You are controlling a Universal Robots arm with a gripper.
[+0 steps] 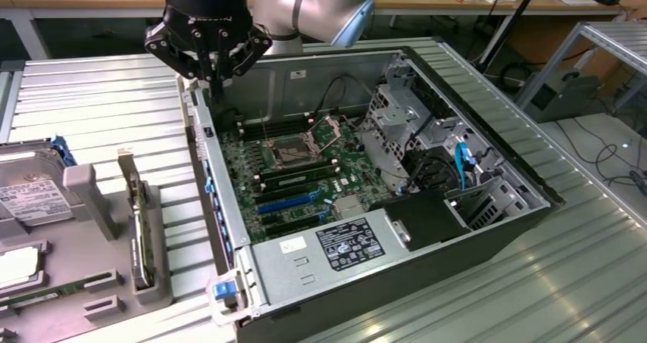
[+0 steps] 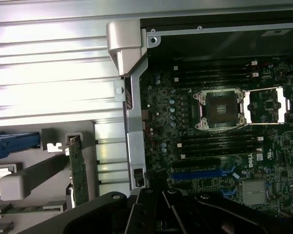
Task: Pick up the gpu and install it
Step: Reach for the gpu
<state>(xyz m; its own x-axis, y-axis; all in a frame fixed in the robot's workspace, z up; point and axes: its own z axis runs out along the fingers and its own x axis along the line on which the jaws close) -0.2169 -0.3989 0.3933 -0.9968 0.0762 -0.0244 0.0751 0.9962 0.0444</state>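
Note:
The gpu [image 1: 139, 229] stands on its long edge in a slot of the grey holder [image 1: 91, 282] at the exterior view's left, with its silver bracket at the far end. In the wrist view the gpu [image 2: 78, 174] shows as a thin green edge. My gripper [image 1: 214, 74] hangs over the far left corner of the open computer case [image 1: 303, 263], apart from the gpu, its fingers shut with nothing between them. The gripper [image 2: 161, 217] is dark in the wrist view, its fingertips left of the motherboard's blue slot [image 2: 200, 171].
A silver hard drive [image 1: 29, 194] with a white label and a green memory stick [image 1: 45, 294] lie in the same holder. Inside the case are the processor socket [image 1: 286, 152], a metal drive cage [image 1: 399, 120] and cables. The ribbed metal table [image 1: 101, 101] surrounds the case.

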